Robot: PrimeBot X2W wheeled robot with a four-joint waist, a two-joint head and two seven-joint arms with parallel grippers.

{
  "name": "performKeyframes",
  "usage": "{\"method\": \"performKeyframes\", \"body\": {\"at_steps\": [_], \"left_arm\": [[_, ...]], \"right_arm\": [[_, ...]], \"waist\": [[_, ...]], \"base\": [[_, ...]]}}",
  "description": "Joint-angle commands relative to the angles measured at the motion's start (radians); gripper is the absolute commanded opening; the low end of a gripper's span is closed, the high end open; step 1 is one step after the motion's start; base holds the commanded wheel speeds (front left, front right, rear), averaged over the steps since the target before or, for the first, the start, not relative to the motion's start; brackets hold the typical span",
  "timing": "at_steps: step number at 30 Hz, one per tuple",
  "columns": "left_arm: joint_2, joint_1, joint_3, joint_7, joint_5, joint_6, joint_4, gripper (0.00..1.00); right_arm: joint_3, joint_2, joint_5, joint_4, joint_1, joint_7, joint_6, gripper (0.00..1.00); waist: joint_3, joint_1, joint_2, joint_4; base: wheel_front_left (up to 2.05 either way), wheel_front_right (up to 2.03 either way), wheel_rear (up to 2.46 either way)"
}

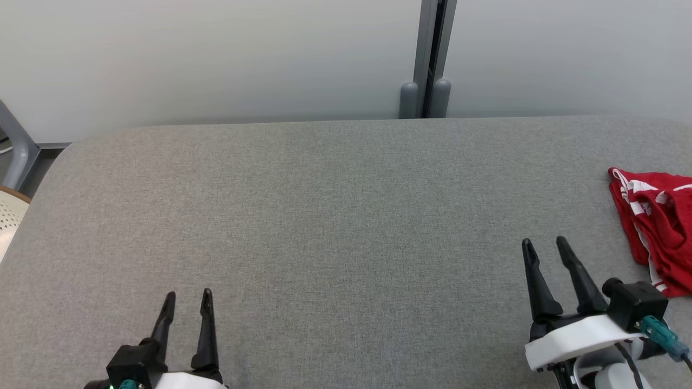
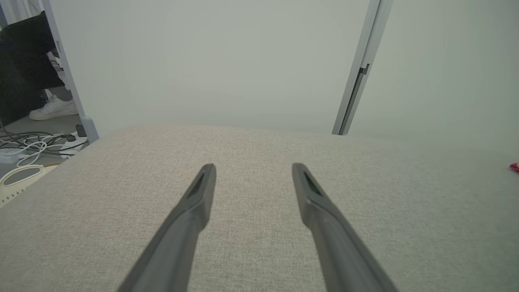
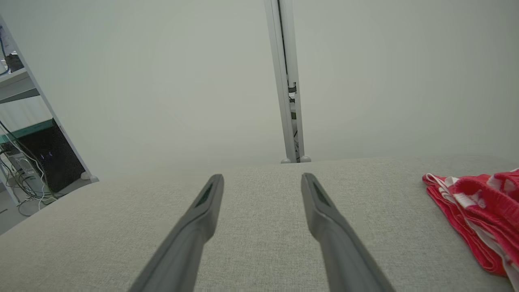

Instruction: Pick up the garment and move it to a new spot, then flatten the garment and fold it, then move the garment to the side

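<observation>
The garment (image 1: 657, 227) is a folded red cloth with white stripes, lying at the right edge of the grey fabric-covered table (image 1: 335, 216). In the right wrist view the garment (image 3: 480, 215) lies to the right of my fingers. A sliver of red garment (image 2: 514, 166) shows at the far right of the left wrist view. My right gripper (image 1: 545, 243) stands open just left of the garment, apart from it, with nothing between its fingers. My left gripper (image 1: 188, 296) hovers open over the table's near left, holding nothing.
A pale wall with a grey vertical post (image 1: 430, 59) runs behind the table. A perforated pale basket (image 1: 8, 216) stands off the table's left edge. Cables (image 2: 28, 142) and a person's white shoe (image 2: 54, 109) are on the floor at the left.
</observation>
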Motion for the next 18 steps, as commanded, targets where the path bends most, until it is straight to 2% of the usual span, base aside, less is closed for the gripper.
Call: {"method": "performKeyframes", "body": {"at_steps": [1, 3, 18], "left_arm": [[-0.002, 0.001, -0.001, 0.003, -0.001, 0.000, 0.010, 0.00], [-0.006, 0.008, -0.003, 0.006, -0.001, 0.000, 0.029, 0.00], [-0.009, -0.028, 0.041, 0.076, -0.252, -0.045, 0.036, 0.00]], "right_arm": [[0.001, 0.002, 0.000, 0.008, 0.004, 0.002, 0.000, 0.00], [0.002, 0.007, 0.001, 0.026, 0.020, 0.005, 0.000, 0.00], [-0.031, 0.003, 0.255, 0.014, 0.019, 0.070, 0.000, 0.00]], "waist": [[0.000, 0.0000, 0.0000, 0.000], [0.000, 0.0000, 0.0000, 0.000], [-0.003, 0.0000, 0.0000, -0.004]], "base": [[0.00, 0.00, 0.00], [0.00, 0.00, 0.00], [0.00, 0.00, 0.00]]}}
